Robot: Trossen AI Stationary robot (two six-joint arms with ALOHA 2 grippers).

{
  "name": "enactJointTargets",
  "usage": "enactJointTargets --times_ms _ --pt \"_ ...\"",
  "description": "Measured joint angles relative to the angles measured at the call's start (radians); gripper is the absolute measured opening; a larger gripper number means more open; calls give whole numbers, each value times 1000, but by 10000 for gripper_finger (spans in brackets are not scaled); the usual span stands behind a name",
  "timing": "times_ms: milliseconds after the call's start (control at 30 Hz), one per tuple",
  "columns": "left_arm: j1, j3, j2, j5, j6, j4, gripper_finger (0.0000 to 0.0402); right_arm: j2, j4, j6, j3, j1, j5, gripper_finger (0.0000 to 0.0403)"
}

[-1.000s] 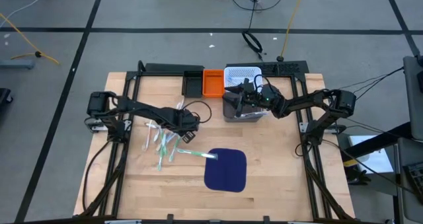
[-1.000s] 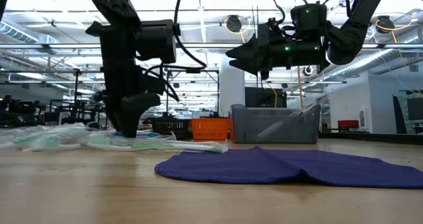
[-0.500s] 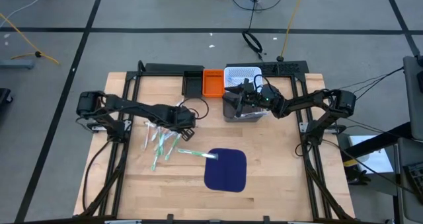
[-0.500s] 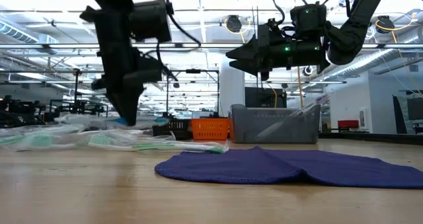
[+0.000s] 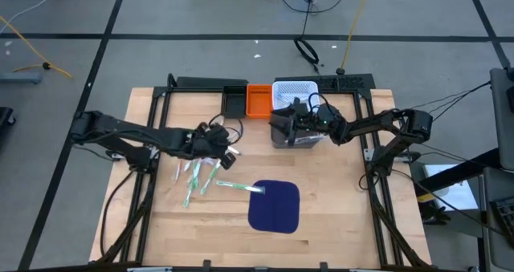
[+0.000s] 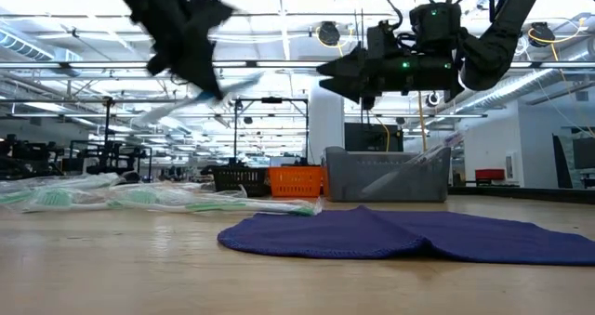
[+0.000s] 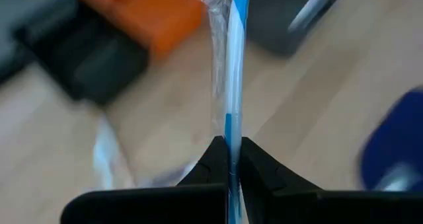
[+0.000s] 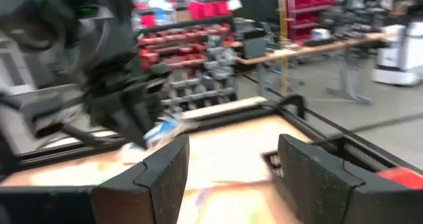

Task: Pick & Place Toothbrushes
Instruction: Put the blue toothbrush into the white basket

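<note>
Left claw [image 5: 228, 152]: I saw it raised clear of the tabletop [image 5: 337, 224], clenched on one wrapped toothbrush [image 7: 234, 59] with a blue-and-white handle. In the left wrist view the fingers [image 7: 215, 159] pinched the handle tight, and the brush ran straight out ahead of them. In the low view the same claw [image 6: 216, 85] hung high with the brush slanting out from it.

Remaining toothbrushes [image 5: 197, 176]: I saw these loose on the wood just below and slightly to the left of the left claw, a scatter of white and light green sticks in clear wrappers. One lay apart from the rest, its end reaching the edge of the dark blue mat [image 5: 274, 205].

Right claw [image 5: 277, 121]: I held it over the grey bin [image 5: 297, 136], fingers [image 8: 162, 181] spread apart and grasping nothing. The grey bin sat well to the right of the left claw. An orange bin [image 5: 258, 101] and a black bin [image 5: 234, 101] stood just beyond the right claw, with a white basket [image 5: 295, 88] behind the grey bin.

From the low view a clear wrapped stick leaned inside the grey bin; I could not tell what kind.
</note>
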Motion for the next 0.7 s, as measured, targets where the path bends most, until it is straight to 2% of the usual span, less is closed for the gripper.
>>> enactJointTargets --times_ms 200,433,700 --pt "-26 2 -20 -4 229 331 8 0 47 31 0 27 -23 224" --pt "-26 1 -19 -9 403 551 8 0 154 133 0 28 -167 224" --pt "-22 1 -15 -7 450 638 8 0 238 179 0 33 -167 224"
